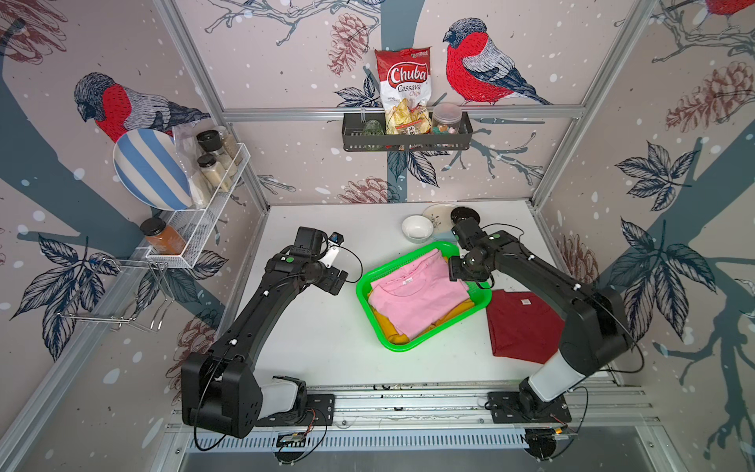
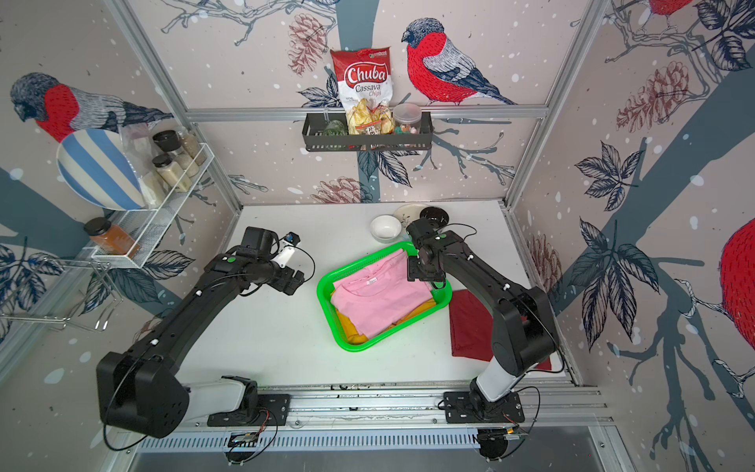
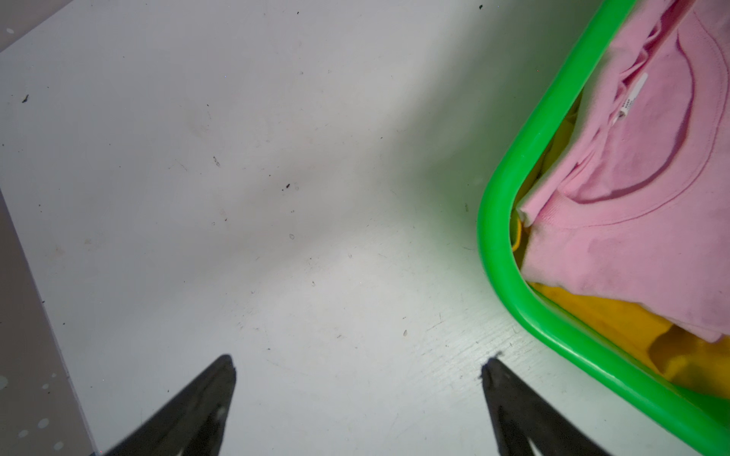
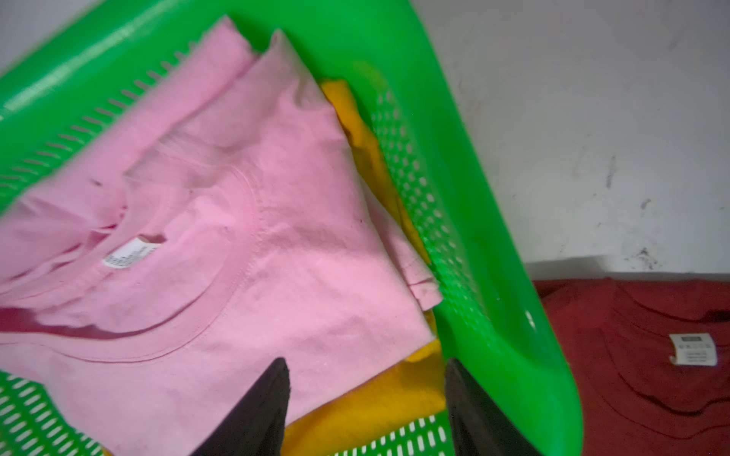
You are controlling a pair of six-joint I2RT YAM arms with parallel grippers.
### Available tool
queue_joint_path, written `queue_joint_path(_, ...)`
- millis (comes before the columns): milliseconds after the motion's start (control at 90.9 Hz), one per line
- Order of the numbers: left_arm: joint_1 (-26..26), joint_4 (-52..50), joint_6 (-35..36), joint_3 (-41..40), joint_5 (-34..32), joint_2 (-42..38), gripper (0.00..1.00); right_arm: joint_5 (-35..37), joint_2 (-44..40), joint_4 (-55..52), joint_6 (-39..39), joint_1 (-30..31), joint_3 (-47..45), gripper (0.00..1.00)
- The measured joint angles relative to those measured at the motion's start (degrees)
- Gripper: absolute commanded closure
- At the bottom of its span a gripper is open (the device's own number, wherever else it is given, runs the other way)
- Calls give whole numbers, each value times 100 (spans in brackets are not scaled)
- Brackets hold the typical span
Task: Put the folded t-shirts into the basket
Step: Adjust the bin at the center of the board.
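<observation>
The green basket (image 1: 361,292) (image 2: 322,292) sits mid-table. A pink folded t-shirt (image 1: 416,294) (image 2: 380,294) (image 4: 237,237) lies in it on top of a mustard yellow one (image 1: 392,329) (image 4: 375,398). The dark red t-shirt (image 1: 519,327) (image 2: 470,327) (image 4: 640,355) lies flat on the table just right of the basket. My right gripper (image 1: 469,281) (image 4: 365,361) hangs over the basket's far right corner, open, with nothing between its fingers. Left of the basket, my left gripper (image 1: 337,282) (image 3: 359,361) is open wide above bare table, beside the rim (image 3: 497,244).
A white bowl (image 1: 416,227), a pale plate (image 1: 437,212) and a black dish (image 1: 463,213) stand behind the basket near the right arm. A black wire rack (image 1: 406,139) hangs on the back wall. A white mesh rack (image 1: 204,220) hangs on the left wall.
</observation>
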Motion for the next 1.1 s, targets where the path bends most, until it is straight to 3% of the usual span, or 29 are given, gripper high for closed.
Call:
queue_joint_path(231, -83, 221, -44, -289, 417, 90, 5, -293, -11, 101, -415, -990, -155, 33)
queue_joint_path(429, -232, 280, 13, -463, 538, 76, 4, -914, 415, 319, -723, -1161, -310, 39)
queue_joint_path(517, -232, 293, 35, -463, 527, 72, 5, -990, 481, 463, -772, -1051, -352, 51)
queue_joint_path(627, -232, 297, 129, -461, 435, 55, 4, -970, 570, 608, -673, -850, -341, 55)
queue_joint_path(737, -227, 304, 212, -461, 179, 9, 4, -669, 697, 638, -525, -435, -195, 68)
queue_joint_path(1100, 315, 304, 492, -476, -313, -251, 4, -33, 1303, 647, 334, 688, 428, 77)
